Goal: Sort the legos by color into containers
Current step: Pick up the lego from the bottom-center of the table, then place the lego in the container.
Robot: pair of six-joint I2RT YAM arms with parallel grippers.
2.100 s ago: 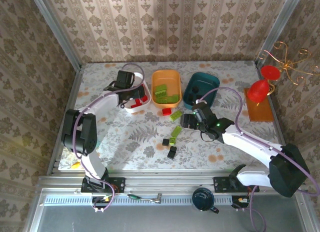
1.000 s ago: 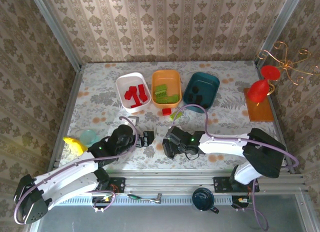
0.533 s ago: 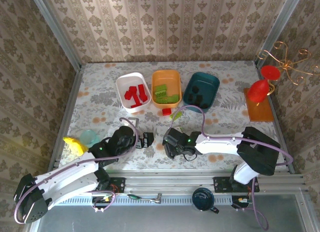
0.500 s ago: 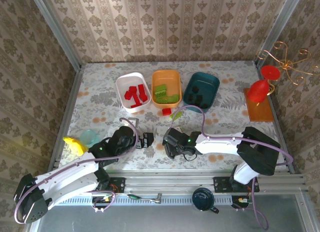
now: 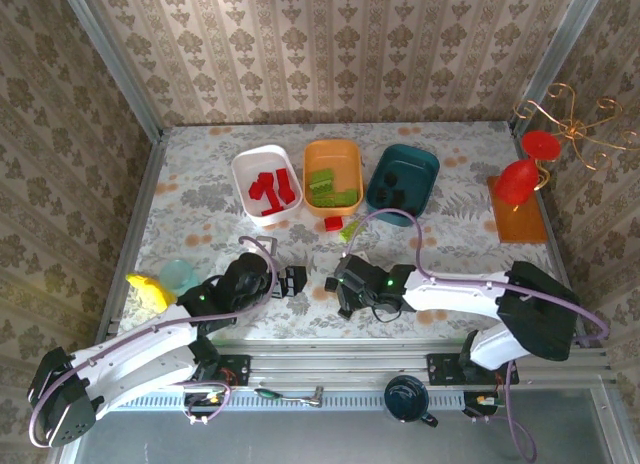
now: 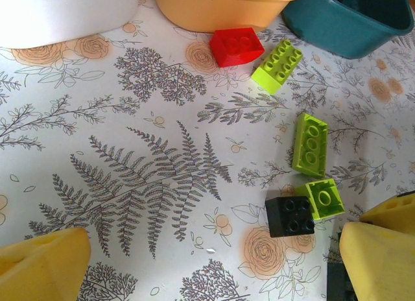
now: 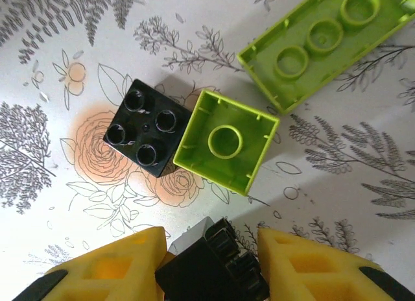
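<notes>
The right gripper (image 7: pixel 209 241) has its two yellow fingers pressed against either side of one black brick (image 7: pixel 211 275), low over the near middle of the table (image 5: pixel 200 199). Just beyond it lie three loose pieces. One black square brick (image 7: pixel 148 137), studs up, touches one lime square brick (image 7: pixel 227 140) turned hollow side up. One lime oblong (image 7: pixel 321 45), also hollow up, has its long axis slanting from lower left to upper right in the right wrist view.

The left gripper (image 6: pixel 211 272) sits to the left, its fingers spread wide and holding nothing.

Farther back lie one red brick (image 6: pixel 237 46) and a second lime oblong (image 6: pixel 277 65), studs up and angled the same way. Behind them stand three tubs:
- The white tub (image 5: pixel 238 174) holds red bricks (image 5: pixel 272 191).
- The orange tub (image 5: pixel 335 152) holds lime bricks (image 5: pixel 325 184).
- The teal tub (image 5: pixel 420 156) holds black bricks (image 5: pixel 392 174).

Since half a second ago the right arm's elbow has swung slightly rightward, while the left arm lies unchanged.
</notes>
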